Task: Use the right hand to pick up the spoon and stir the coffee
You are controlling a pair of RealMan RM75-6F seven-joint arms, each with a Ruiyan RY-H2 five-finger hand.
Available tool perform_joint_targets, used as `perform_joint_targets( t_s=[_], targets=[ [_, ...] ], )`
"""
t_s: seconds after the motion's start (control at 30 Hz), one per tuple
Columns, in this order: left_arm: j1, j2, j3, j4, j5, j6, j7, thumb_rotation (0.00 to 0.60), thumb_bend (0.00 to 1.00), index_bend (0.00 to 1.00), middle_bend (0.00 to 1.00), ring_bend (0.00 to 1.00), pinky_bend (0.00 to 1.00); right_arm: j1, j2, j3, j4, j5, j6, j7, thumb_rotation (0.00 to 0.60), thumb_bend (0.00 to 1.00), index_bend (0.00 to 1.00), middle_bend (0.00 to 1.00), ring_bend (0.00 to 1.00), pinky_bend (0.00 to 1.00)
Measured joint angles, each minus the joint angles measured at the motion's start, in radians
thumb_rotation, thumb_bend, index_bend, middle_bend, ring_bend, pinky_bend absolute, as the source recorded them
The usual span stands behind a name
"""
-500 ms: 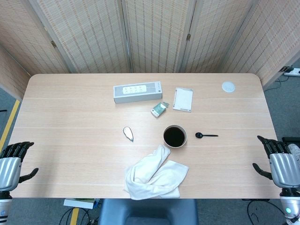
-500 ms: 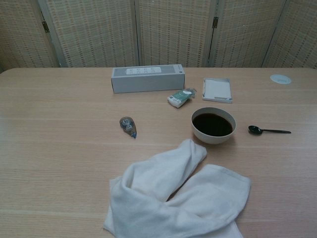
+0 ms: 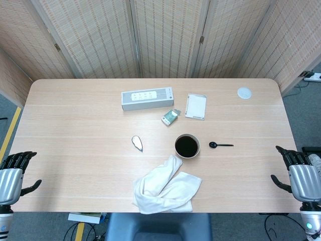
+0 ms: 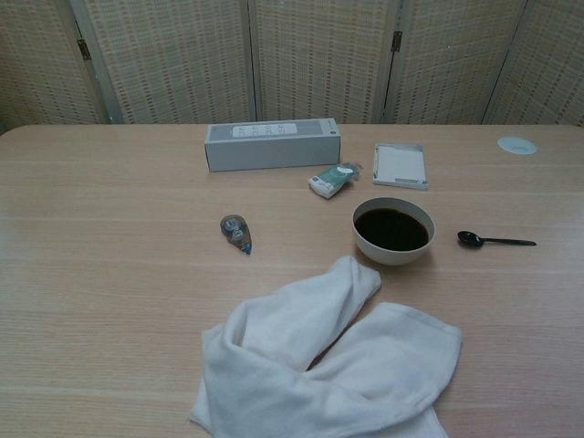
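A small black spoon (image 3: 220,145) (image 4: 494,241) lies flat on the table just right of a white cup of dark coffee (image 3: 187,146) (image 4: 393,230), its bowl toward the cup. My right hand (image 3: 298,174) hangs off the table's right front corner, well away from the spoon, fingers apart and holding nothing. Off the left front corner my left hand (image 3: 13,173) is equally empty with fingers spread. Neither hand shows in the chest view.
A crumpled white cloth (image 3: 165,187) (image 4: 324,363) lies in front of the cup. Behind it are a grey box (image 3: 147,99), a small packet (image 3: 171,116), a white pad (image 3: 195,106) and a round lid (image 3: 244,92). A correction-tape dispenser (image 3: 137,143) lies left of the cup.
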Motion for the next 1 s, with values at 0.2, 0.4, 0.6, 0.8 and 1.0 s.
perform_joint_targets(
  t_s=[0.2,0.4,0.6,0.8,1.0],
  targets=[
    [0.000,0.000,0.002,-0.004,0.007,0.003,-0.001,0.600,0.21,0.22,0.22,0.19,0.19,0.002,0.001,0.002,0.007,-0.002,-0.002,0.007,0.600,0.18,0.17,0.28,0.23,0.23],
    [-0.001,0.000,0.004,-0.011,0.008,-0.001,0.006,0.600,0.22,0.22,0.22,0.19,0.19,0.015,0.007,0.003,-0.001,0.004,-0.032,-0.005,0.600,0.20,0.17,0.35,0.29,0.28],
    [-0.004,-0.003,0.005,-0.012,0.002,-0.011,0.009,0.600,0.22,0.22,0.22,0.19,0.19,0.052,0.008,0.013,-0.007,0.034,-0.105,-0.031,0.600,0.25,0.17,0.54,0.49,0.40],
    [0.002,-0.004,0.013,-0.006,0.001,-0.012,0.007,0.600,0.22,0.22,0.22,0.19,0.19,0.122,0.001,0.025,-0.014,0.079,-0.236,-0.084,0.600,0.39,0.17,0.79,0.84,0.69],
    [0.011,-0.003,0.019,0.000,-0.004,-0.008,0.000,0.600,0.22,0.22,0.22,0.19,0.19,0.215,-0.027,0.038,-0.015,0.133,-0.388,-0.137,0.600,0.64,0.20,0.93,1.00,0.94]
  ],
)
